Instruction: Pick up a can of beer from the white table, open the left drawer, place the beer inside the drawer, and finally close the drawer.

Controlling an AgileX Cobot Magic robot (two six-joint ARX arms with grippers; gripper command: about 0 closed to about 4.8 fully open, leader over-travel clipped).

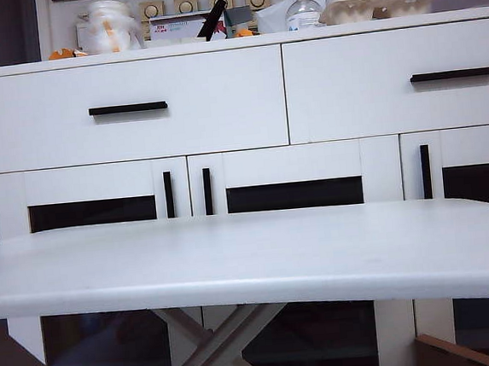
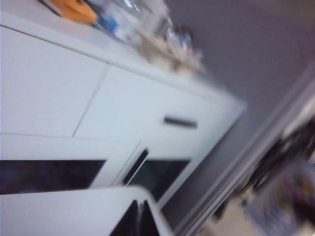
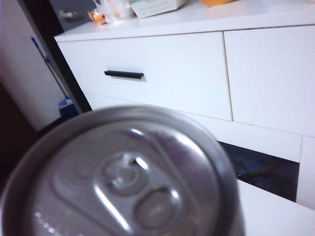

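The can of beer fills the right wrist view's lower left, top facing the camera, evidently grasped by the right gripper, whose fingers are unseen. The left gripper, its tips in view, is clenched empty. Smooth, light and dentable: hold its sides gently.

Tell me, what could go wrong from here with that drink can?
The can fills the right wrist view, apparently held by the right fingers, themselves unseen; it hides what lies below, so it could knock the table. The left drawer is shut, and the left fingers, in view, are closed: they might miss its thin handle.
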